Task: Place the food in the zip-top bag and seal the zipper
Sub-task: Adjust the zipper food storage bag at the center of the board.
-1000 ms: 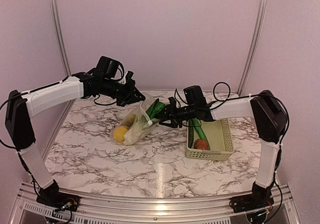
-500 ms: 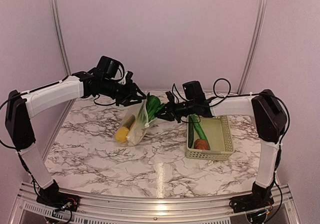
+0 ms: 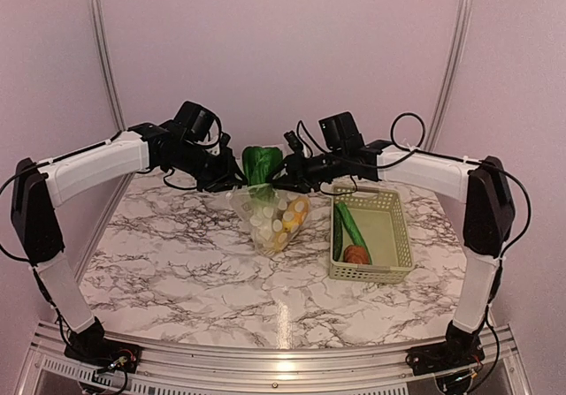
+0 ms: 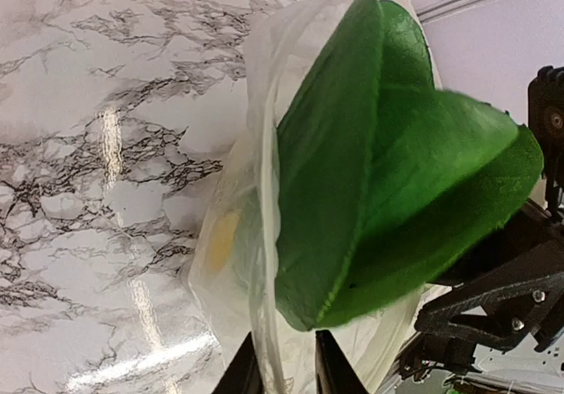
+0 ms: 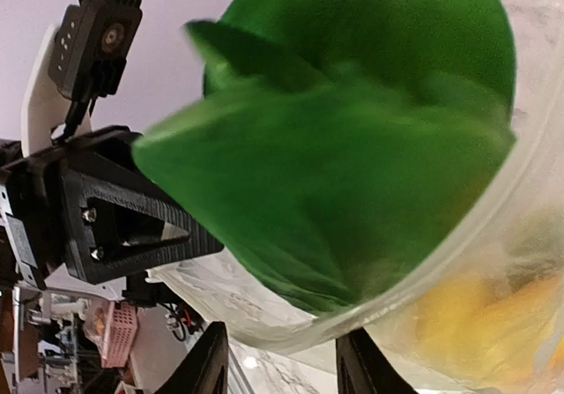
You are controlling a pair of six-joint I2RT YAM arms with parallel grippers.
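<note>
Just left of the basket [image 3: 367, 274] hangs the zip-top bag [image 3: 276, 223], left gripper [image 3: 232, 176] and right gripper [image 3: 287, 176] each open at its mouth rim; bok choy [image 3: 262, 163] juts out and could jam the seal or tumble if the bag slips; cucumber [image 3: 350, 224] lies inside the basket

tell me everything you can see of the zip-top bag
The zip-top bag is clear, crinkly plastic with pale dots, hanging mouth-up between the left gripper and right gripper, each open at a side of its rim. Green bok choy leaves poke out the open top; yellow food shows through below.
</note>
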